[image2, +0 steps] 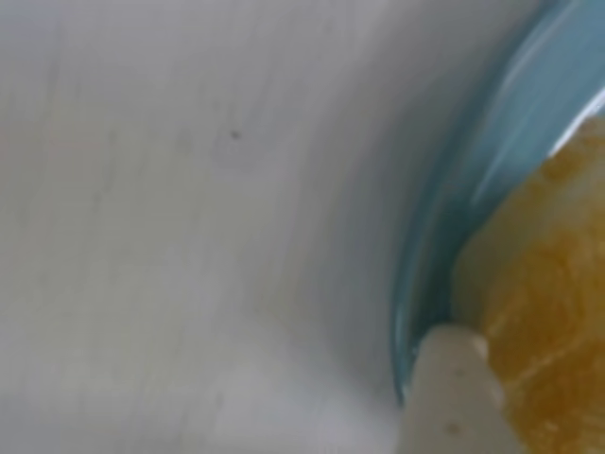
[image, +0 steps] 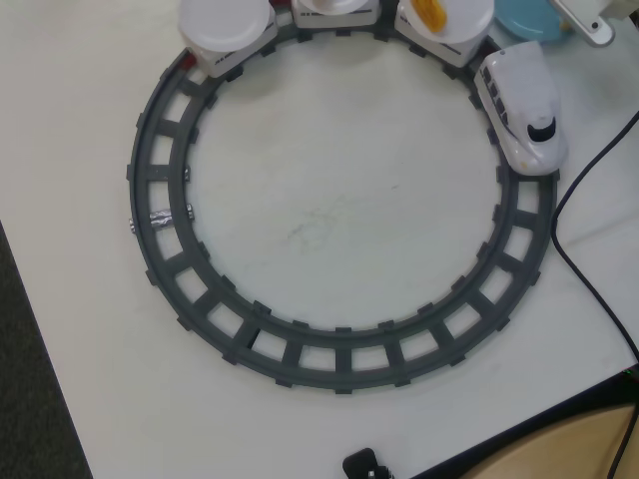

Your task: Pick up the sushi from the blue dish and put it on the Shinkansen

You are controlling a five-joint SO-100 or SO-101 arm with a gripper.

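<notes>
In the wrist view, the sushi (image2: 548,284), white rice under a yellowish topping, fills the right side and lies in the blue dish (image2: 492,161). One white finger (image2: 454,397) of my gripper (image2: 534,383) rests against the sushi's left side; the other finger is out of frame, and the picture is blurred. In the overhead view the blue dish (image: 524,15) shows at the top right edge, partly under a white part of the arm (image: 584,18). The white Shinkansen (image: 524,105) stands on the track at the upper right, with its plate-topped cars (image: 225,22) trailing along the top.
The dark grey circular track (image: 339,354) takes up most of the white table. An orange-topped piece (image: 431,14) lies on the car behind the engine. A black cable (image: 589,269) runs down the right side. A small black object (image: 364,465) sits at the bottom edge.
</notes>
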